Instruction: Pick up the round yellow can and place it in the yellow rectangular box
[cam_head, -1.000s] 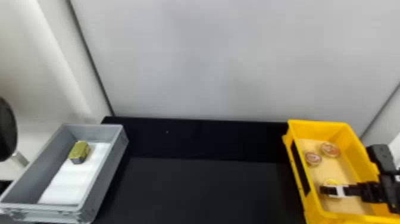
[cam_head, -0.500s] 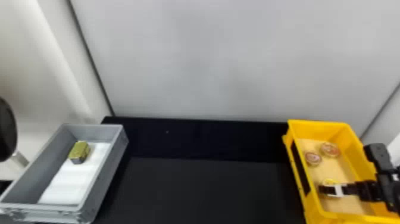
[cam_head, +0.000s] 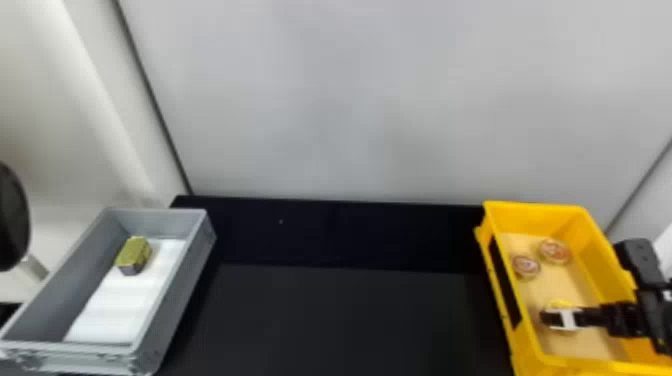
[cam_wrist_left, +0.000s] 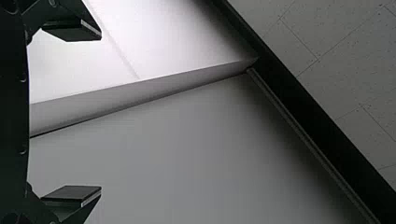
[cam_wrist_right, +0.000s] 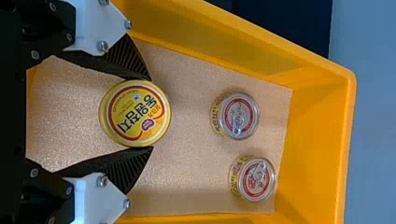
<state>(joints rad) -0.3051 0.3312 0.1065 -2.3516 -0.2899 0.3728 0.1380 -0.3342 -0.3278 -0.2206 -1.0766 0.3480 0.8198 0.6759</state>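
Round yellow can (cam_wrist_right: 135, 113) – inside the yellow rectangular box (cam_wrist_right: 347, 140), over the pale liner (cam_wrist_right: 187, 184), printed yellow top towards the right wrist camera. Right tool (cam_wrist_right: 150, 113) opening around it, one black ribbed finger to each side. Left tool (cam_wrist_left: 100, 112) up by a pale wall, fingers wide apart, nothing between them.

Handling, by judgement: metal body, stiff, probably full, so fairly weighty for its size. Not fragile; a firm squeeze should do no more than a slight dent at worst. Painted wall likely smooth and a bit slippery. Curved too – pads placed off the widest line would let it squirt forward or roll out. Best hold: straight across the full diameter, low to middle of the side wall, both pads level, pressure off the top.

Whether its base touches the liner, cannot tell. Since it is already within the box walls, setting down looks like the step in hand: base flat, then both fingers eased apart evenly so neither drags the rim. Two smaller cans (cam_wrist_right: 240, 116) (cam_wrist_right: 254, 179) lie further along the liner, well apart from it.
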